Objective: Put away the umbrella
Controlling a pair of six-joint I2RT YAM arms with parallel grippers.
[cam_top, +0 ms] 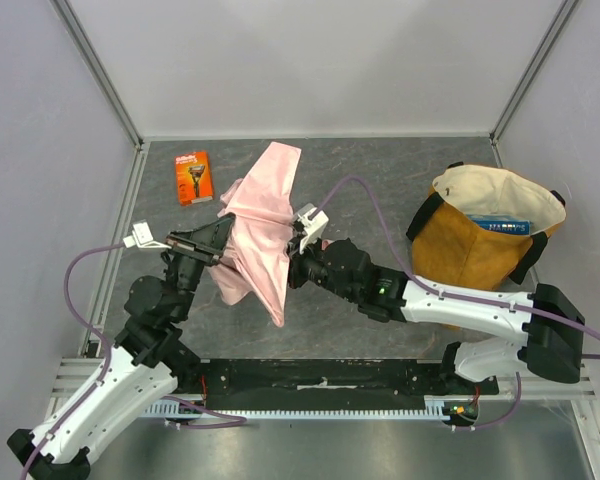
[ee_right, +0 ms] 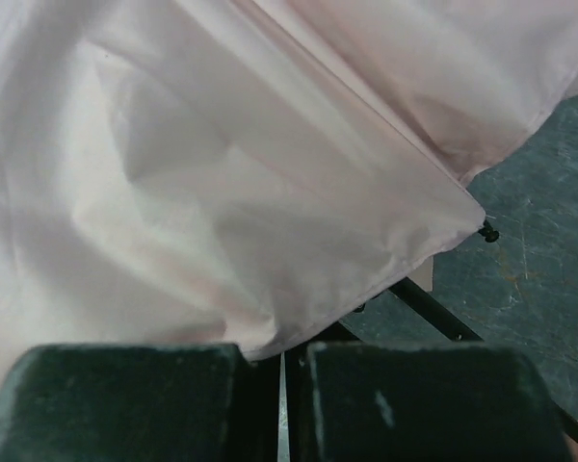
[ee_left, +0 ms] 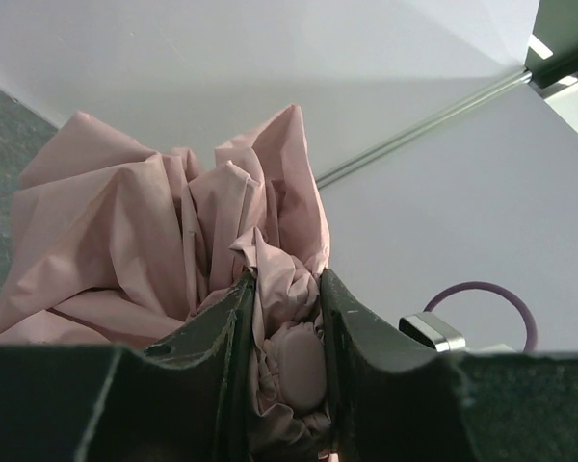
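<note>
Pink cloth fills most of what I see. It is the pale pink cloth umbrella (cam_top: 262, 225) with thin black ribs, and it hangs in the air over the middle of the grey stone-look table (cam_top: 380, 180), held up between my two arms. It is half folded, and the loose cloth droops toward my bases.

My left gripper (cam_top: 220, 237) is on the left side of the umbrella. In the left wrist view, my left gripper (ee_left: 284, 289) pinches a bunch of the pink cloth. A small round pink lump (ee_left: 299, 371) sits between the two dark fingers (ee_left: 222, 332), and the cloth puffs out above them.

My right gripper (cam_top: 296, 250) is on the right side of the umbrella, up against the cloth. In the right wrist view, my right gripper (ee_right: 284, 351) has its fingers pressed together just under the edge of the cloth. A thin black rod (ee_right: 433, 308) runs out beside them, and a little black rib tip (ee_right: 487, 232) pokes out at the cloth's corner. I cannot tell if a rib is caught between these fingers.

Off to the right stands a mustard-yellow tote bag (cam_top: 460, 250) with its mouth open and a flat blue pack (cam_top: 500, 225) inside. An orange razor pack (cam_top: 193, 177) lies flat near the far left corner.
</note>
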